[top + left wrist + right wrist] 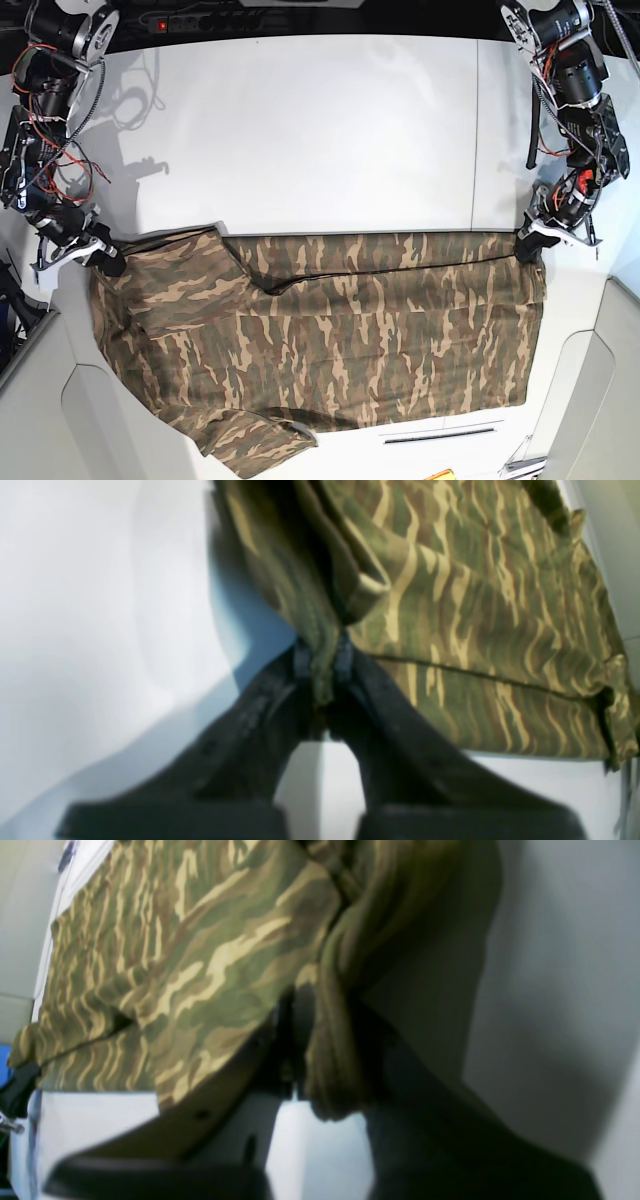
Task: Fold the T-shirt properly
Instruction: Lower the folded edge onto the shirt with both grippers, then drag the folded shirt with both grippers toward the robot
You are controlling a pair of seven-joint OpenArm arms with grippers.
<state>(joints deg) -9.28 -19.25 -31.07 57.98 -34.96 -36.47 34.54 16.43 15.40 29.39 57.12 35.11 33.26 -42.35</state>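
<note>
Cloth, left wrist view: brown-tan-olive camouflage T-shirt (480, 595) bunched between black left gripper (323, 666) tips, jaws clamped on its edge fold, likely for carrying that corner over. Which hem or corner: blurred, unclear.

Right wrist view: right gripper (305, 1040) pinched on thick roll of same shirt (200, 965); one finger largely buried in fabric.

Base view: shirt (330, 330) spread across white table (300, 130), near edge; both grippers at far corners, stretching top edge taut. Collar not visible; lower sleeve in view.
</note>
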